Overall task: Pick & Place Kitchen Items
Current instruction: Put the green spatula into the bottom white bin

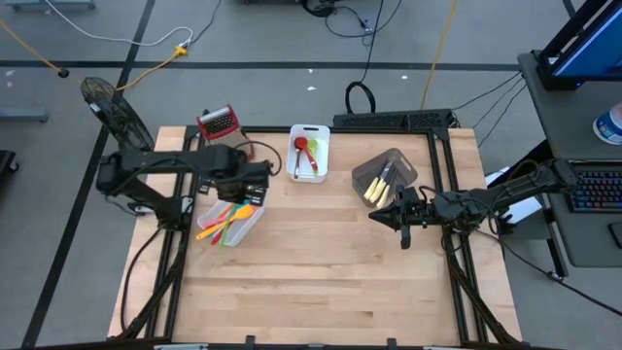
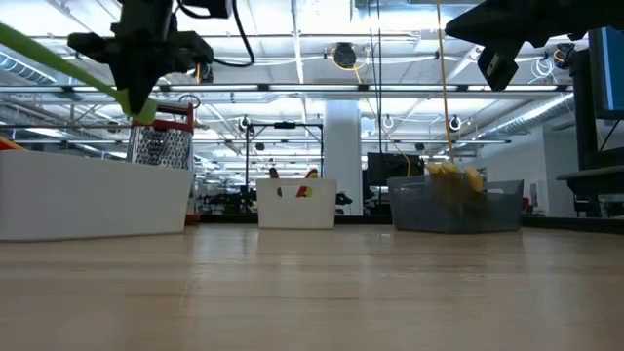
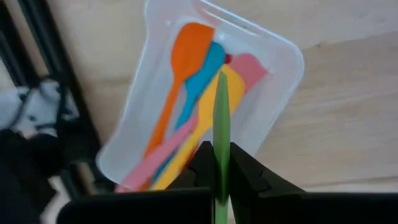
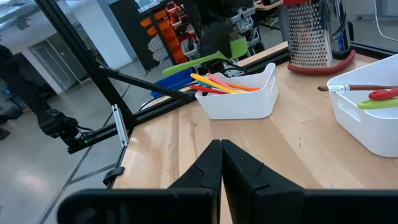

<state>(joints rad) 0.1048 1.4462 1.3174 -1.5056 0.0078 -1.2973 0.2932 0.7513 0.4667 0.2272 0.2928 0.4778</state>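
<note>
My left gripper points down over the left white bin, shut on a green utensil that shows edge-on. In the bin lie orange, blue, yellow and pink utensils. The middle white bin holds a red spoon and other pieces. Yellow utensils stand in the grey bin. My right gripper is shut and hangs above the table, near the grey bin, touching nothing. My left gripper pinches the green utensil between its two fingers, close to its broad end. The fingers come from above, pointing down, and lie across it. The utensil is lifted clear above the bin, and its long thin end juts out sideways.
A metal box grater with a red handle stands behind the left bin. Black frame rails run along the table's sides. Bare wooden tabletop fills the near half.
</note>
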